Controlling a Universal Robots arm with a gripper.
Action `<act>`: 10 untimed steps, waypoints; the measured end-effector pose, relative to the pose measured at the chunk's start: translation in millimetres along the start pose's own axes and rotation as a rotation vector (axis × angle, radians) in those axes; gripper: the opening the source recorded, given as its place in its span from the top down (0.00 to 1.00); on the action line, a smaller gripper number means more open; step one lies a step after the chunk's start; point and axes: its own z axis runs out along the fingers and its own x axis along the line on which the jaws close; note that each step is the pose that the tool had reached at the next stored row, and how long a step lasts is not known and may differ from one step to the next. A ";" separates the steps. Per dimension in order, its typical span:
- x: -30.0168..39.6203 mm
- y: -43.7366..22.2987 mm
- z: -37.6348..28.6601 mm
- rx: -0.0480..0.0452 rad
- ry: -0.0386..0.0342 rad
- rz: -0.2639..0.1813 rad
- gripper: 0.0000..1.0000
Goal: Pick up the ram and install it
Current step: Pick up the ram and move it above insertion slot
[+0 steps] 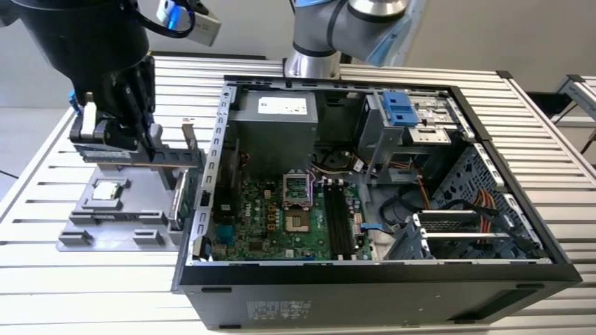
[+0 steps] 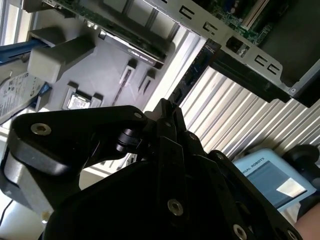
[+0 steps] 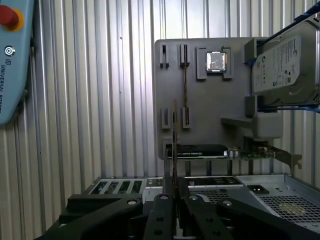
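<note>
Ribbed metal table (image 1: pixel 93 293) carries everything. Nearest, the gripper (image 3: pixel 174 196) pinches the ram (image 3: pixel 174 135) on edge, above the grey tray (image 3: pixel 210 100) by the table's edge at the exterior view's left. Pickup looks done; installing would call for squaring it over 1 slot in the open case (image 1: pixel 373 300) beyond.

Slatted table (image 1: pixel 93 293) carries computer case (image 1: pixel 373 307) and grey tray (image 1: pixel 116 225).

In the first wrist view the jaws hide one end of the ram (image 3: pixel 174 145) and the hard drive (image 3: pixel 281 60) is cropped.
</note>
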 end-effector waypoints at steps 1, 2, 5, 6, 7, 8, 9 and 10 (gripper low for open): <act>-0.1 -1.5 -0.1 -0.0001 0.0001 0.000 1.00; -0.1 -3.0 -0.1 -0.0001 0.0001 0.000 1.00; -0.3 -7.5 -0.2 -0.0001 0.0001 0.000 1.00; -0.4 -8.9 -0.2 -0.0001 0.0001 0.000 1.00; -0.5 -10.4 -0.2 -0.0001 0.0000 0.000 1.00; -0.5 -11.8 -0.2 -0.0001 0.0000 0.000 1.00; -0.6 -13.4 -0.3 -0.0001 0.0001 0.000 1.00; -0.7 -14.7 -0.3 -0.0001 0.0001 0.000 1.00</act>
